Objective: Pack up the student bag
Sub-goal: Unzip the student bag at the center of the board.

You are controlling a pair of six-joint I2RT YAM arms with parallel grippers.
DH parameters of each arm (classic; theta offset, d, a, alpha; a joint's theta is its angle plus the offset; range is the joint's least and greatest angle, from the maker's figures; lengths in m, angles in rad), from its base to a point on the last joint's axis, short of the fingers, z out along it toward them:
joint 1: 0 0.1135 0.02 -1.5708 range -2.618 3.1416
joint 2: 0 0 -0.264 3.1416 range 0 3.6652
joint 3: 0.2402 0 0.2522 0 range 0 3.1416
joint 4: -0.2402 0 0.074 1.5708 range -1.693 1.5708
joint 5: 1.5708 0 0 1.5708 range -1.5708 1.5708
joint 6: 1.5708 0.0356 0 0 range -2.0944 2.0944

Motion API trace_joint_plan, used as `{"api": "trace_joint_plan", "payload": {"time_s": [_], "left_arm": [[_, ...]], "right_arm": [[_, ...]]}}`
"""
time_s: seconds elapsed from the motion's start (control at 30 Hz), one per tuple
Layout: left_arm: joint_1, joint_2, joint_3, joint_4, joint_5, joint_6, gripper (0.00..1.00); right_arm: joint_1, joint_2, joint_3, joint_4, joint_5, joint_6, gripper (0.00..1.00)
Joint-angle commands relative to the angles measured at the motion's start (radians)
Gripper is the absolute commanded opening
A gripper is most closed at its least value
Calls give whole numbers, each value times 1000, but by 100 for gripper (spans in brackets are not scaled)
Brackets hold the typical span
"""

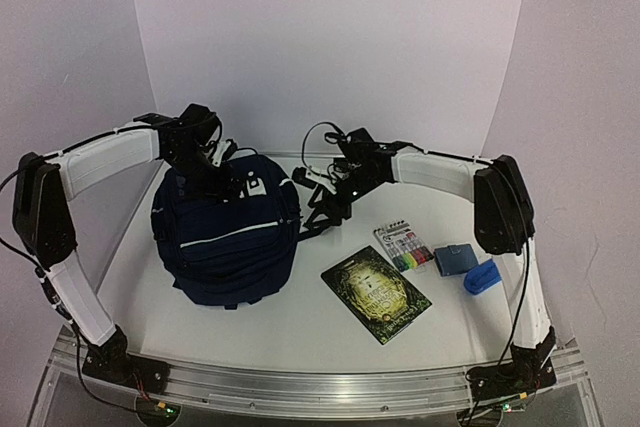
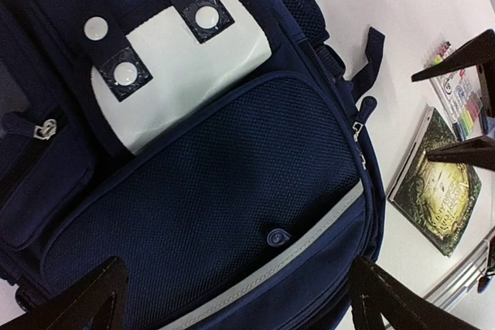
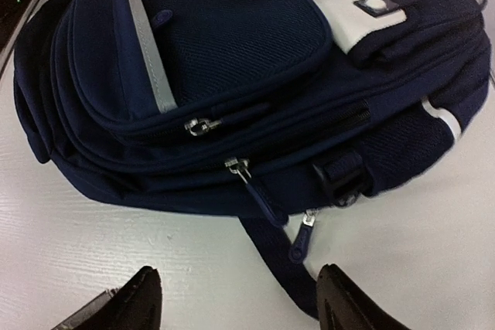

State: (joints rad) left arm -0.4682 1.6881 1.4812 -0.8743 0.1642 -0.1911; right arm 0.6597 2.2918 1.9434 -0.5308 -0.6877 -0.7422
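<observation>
You have a white table [image 1: 300,332] with a metal rail [image 1: 320,383] along its near edge and pale walls [image 1: 330,47] curving behind. The bag [image 1: 225,237] lies on the table's left half, front pocket up. To its right lie a book [image 1: 376,294], markers [image 1: 405,247], a pouch [image 1: 455,258] and a blue thing [image 1: 481,277] too small to name.

Only the top view shows all four. The left wrist view catches just the book and markers at its edge, plus the bag's white patch [image 2: 186,67]. The right wrist view shows the side zips [image 3: 238,169] and a strap [image 3: 271,256] on the table.

Your left gripper [image 2: 238,284] hangs over the bag's far end, hiding it from above, with its fingers spread wide. Your right gripper [image 3: 236,287] sits beside the bag with its fingers apart, pinching nothing.
</observation>
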Motion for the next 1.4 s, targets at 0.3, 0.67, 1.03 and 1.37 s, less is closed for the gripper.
{"api": "trace_joint_plan", "payload": {"time_s": [0.3,0.67,1.03,1.37], "left_arm": [[47,17,48,-9,72,-27,100],[87,92,119,-1,98,-25,98],[88,299,360,-31,165,121,88],[75,456,493,-53,266,224,75]], "right_arm": [[67,140,189,5,125,-67,40],[81,158,135,7,183,-146,30],[94,108,123,32,212,-102,0],[93,41,51,107,239,4,0]]}}
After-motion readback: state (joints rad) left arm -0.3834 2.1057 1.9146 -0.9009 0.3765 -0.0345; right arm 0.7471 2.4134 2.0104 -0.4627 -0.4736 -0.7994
